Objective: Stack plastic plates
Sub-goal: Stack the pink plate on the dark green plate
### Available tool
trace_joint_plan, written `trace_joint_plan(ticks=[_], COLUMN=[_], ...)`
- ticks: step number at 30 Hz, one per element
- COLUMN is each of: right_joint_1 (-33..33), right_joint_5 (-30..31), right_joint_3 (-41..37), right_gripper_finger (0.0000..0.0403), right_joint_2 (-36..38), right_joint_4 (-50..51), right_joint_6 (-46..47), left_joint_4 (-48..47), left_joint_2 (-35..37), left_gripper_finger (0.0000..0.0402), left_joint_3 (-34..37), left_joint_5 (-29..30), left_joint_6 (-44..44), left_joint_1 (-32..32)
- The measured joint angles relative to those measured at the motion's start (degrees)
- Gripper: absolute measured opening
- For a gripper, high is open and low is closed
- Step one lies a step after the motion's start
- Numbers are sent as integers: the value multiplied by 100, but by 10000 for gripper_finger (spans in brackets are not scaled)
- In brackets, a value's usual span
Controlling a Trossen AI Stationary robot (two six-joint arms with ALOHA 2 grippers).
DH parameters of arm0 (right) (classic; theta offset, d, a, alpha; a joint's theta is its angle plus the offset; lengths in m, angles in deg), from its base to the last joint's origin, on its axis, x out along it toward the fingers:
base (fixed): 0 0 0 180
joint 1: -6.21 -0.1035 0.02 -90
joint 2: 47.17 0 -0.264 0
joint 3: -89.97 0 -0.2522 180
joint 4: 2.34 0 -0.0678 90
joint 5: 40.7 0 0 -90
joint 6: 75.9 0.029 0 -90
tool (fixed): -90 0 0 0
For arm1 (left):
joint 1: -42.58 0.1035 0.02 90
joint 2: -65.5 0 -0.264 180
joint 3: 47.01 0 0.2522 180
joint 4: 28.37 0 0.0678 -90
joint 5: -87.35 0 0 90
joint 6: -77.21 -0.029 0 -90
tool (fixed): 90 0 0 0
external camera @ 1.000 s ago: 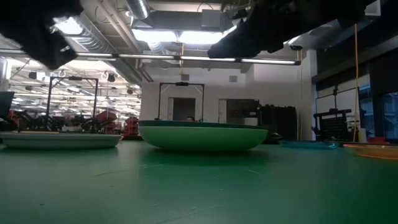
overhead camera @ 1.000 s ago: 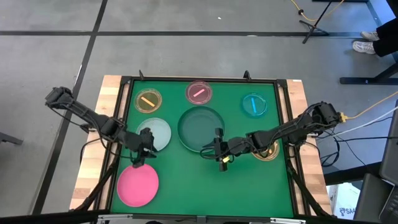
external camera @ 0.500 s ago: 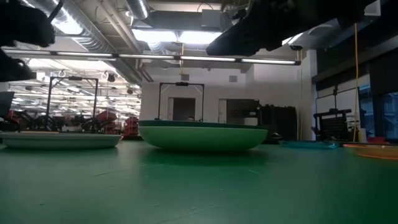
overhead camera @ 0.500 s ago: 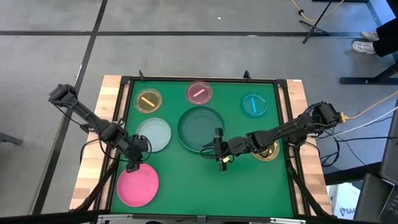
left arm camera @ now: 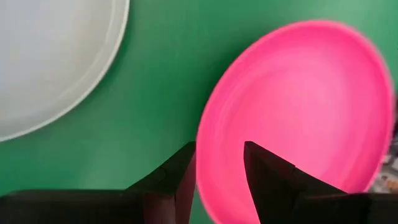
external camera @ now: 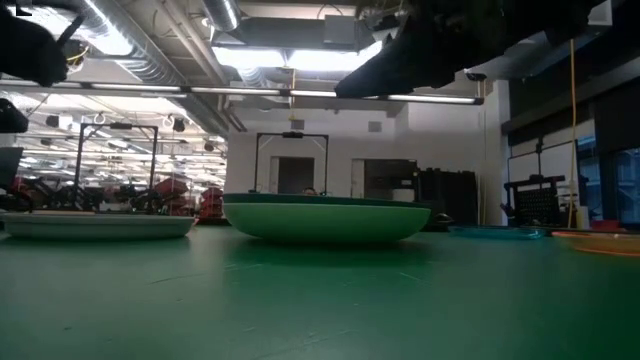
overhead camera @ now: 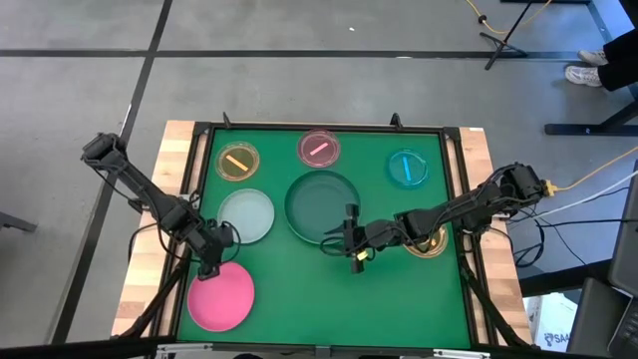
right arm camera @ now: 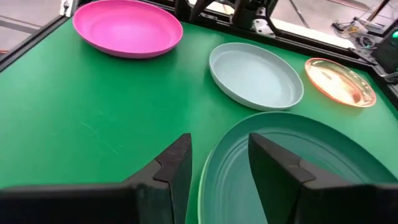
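Hot pink plate rim is straddled by released left gripper; right gripper, released, is poised at dark green plate. Thin rim could be missed, plate pushed away.

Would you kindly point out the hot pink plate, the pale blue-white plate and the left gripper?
hot pink plate [overhead camera: 220,298], high view, centre of its face.
pale blue-white plate [overhead camera: 250,213], high view, centre.
left gripper [left arm camera: 219,163], left wrist view, gap between open fingertips.
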Motion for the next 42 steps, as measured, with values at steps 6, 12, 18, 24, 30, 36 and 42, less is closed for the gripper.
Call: trace_joint_plan(ticks=[6, 12, 18, 24, 30, 36, 42], right_joint_1=[0, 0, 0, 0, 0, 0, 0], right_joint_5=[43, 43, 43, 38, 40, 38, -23], right_joint_3=[0, 0, 0, 0, 0, 0, 0], right_gripper_finger=[147, 147, 147, 147, 147, 147, 147], right_joint_2=[1, 2, 2, 2, 2, 2, 2], right_joint_4=[16, 23, 23, 23, 23, 23, 78], right_joint_6=[-17, 10, 21, 21, 21, 21, 23], left_joint_4=[-8, 29, 363, 423, 739, 1083, 1090], left_joint_2=[-311, -795, -1281, -1675, -1826, -1819, -1819], left_gripper_finger=[127, 127, 127, 124, 73, 11, 11], left_joint_3=[2, 2, 2, 2, 2, -9, -9], left_joint_5=[152, 137, 14, -230, -373, -521, -520], left_joint_6=[-1, 174, -40, -368, -750, -1092, -1140], left_joint_1=[-104, -185, -185, -181, -111, 75, 340])
